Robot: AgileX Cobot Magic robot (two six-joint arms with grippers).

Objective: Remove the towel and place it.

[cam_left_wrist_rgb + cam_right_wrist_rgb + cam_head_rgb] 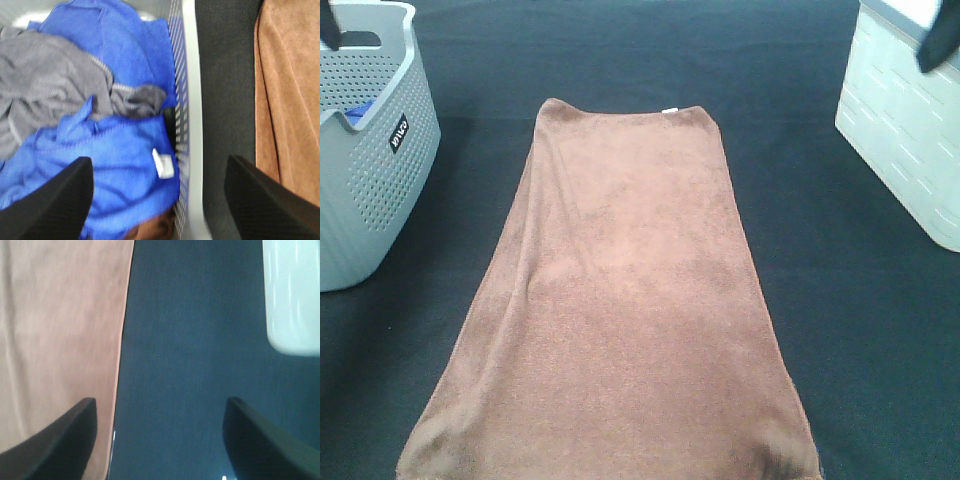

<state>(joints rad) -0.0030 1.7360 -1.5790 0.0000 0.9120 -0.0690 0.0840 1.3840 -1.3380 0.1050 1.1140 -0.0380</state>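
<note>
A: From the high camera, the brown towel [620, 290] lies spread flat on the dark table [860, 330], running from the centre down to six o'clock, with its small white tag [670, 110] at the far short edge.

B: And the baskets?

A: A grey basket [380, 180] sits at ten o'clock, a white basket [905, 130] at two o'clock, both apart from the towel. Only a sliver of blue shows inside the grey one.

B: The left wrist view fills that in: blue cloth [120, 175] and grey cloth [50, 85] heaped inside it, with the towel's edge just beyond its rim.

A: The left gripper [160, 200] hangs above that rim, jaws spread wide, grasping nothing.

B: The right gripper [160, 440] is likewise spread and empty, over bare table between the towel's long edge and the white basket.
</note>
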